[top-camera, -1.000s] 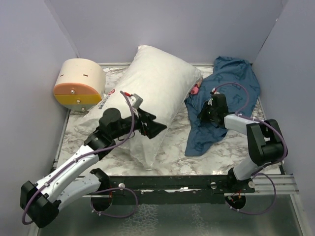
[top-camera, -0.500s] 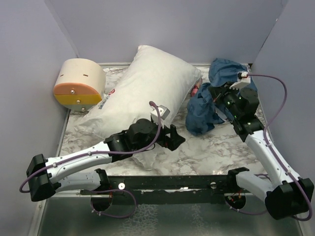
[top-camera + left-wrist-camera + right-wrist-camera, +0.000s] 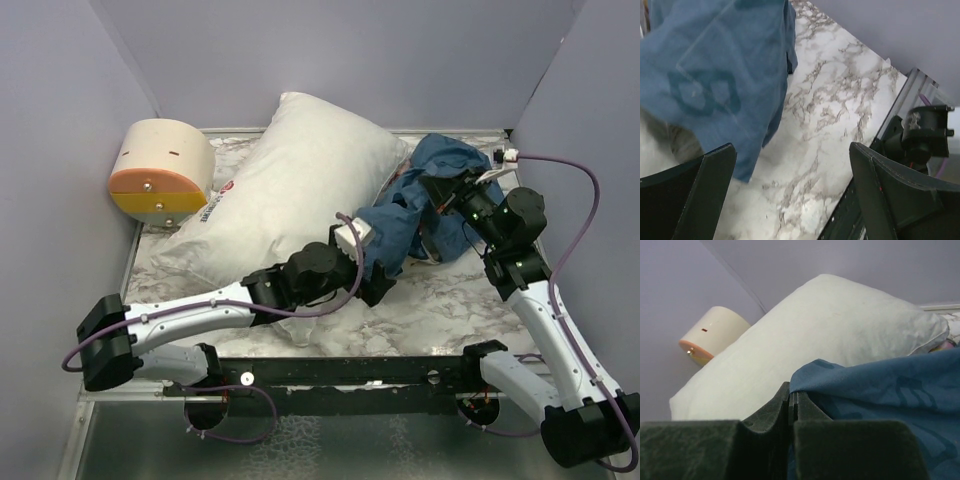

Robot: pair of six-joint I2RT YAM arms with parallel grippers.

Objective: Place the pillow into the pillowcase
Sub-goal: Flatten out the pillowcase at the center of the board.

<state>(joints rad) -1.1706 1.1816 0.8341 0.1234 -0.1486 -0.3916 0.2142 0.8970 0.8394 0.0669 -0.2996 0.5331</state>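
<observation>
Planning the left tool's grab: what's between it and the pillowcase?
Nothing; left wrist view shows the pillowcase right in front of the left tool.

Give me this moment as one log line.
left hand: open, beside pillowcase | right hand: shut on pillowcase, holding it raised | pillow: not yet inside

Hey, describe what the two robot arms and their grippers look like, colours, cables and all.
Both arms are white tubular links joined by chunky black joints: the left arm and the right arm alike. A thin purple cable loops along each. The left gripper and right gripper have broad black fingers with dark padded faces. A small white block sits at the left wrist.
</observation>
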